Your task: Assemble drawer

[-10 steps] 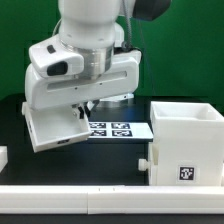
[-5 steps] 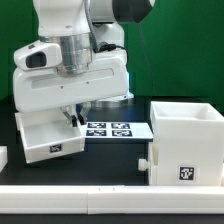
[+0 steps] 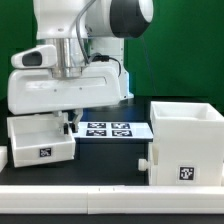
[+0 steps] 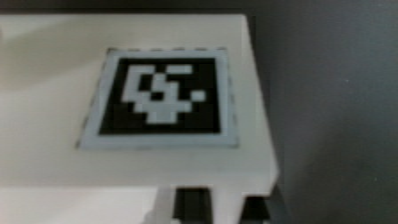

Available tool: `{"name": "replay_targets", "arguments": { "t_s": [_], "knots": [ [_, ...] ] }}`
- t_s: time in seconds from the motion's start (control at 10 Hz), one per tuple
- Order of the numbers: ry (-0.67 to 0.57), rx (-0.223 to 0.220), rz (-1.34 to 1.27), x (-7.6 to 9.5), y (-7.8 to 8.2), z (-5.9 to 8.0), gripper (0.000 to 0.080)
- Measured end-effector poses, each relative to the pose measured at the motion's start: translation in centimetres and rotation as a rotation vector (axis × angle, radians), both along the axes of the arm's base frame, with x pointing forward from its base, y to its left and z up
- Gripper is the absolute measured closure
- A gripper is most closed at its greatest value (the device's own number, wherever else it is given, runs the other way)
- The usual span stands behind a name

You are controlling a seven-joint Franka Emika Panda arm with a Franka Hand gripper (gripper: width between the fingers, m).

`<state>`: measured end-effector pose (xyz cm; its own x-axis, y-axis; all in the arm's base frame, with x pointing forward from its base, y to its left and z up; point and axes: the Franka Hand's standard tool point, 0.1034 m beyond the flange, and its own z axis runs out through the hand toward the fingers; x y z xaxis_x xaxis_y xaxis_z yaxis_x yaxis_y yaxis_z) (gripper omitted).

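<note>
A white drawer tray with a black-and-white tag on its face is at the exterior view's left, low over the black table. My gripper is in view below the wrist and grips the tray's upper wall. In the wrist view the tray and its tag fill most of the frame. My gripper has its dark fingertips on either side of the tray's edge. The large white cube-like casing stands at the exterior view's right. A knobbed white part sits against its left side.
The marker board lies flat on the table behind the tray and left of the casing. A small white part shows at the far left edge. A white rail runs along the front. A green wall is behind.
The arm has carried the tray toward the exterior view's left and downward. The tray has turned from tilted to nearly level, with its tag now facing the camera.
</note>
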<state>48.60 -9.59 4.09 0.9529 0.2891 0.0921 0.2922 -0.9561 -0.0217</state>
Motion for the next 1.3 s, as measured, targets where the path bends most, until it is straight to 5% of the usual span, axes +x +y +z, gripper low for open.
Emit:
{"name": "replay_targets", "arguments": {
  "t_s": [0.6,0.8,0.9,1.0,1.1,1.3],
  "knots": [
    [-0.011,-0.005,-0.01,0.3,0.6,-0.3,0.0764],
    [-0.01,-0.005,-0.01,0.3,0.6,-0.3,0.0454],
    [0.002,-0.004,-0.034,0.4,0.9,-0.3,0.0454],
    [0.016,-0.023,-0.034,0.9,1.2,0.1,0.027],
    [0.019,-0.035,-0.033,0.9,1.1,0.0,0.0188],
    [0.101,-0.021,-0.044,0.1,1.7,-0.6,0.0157]
  ]
}}
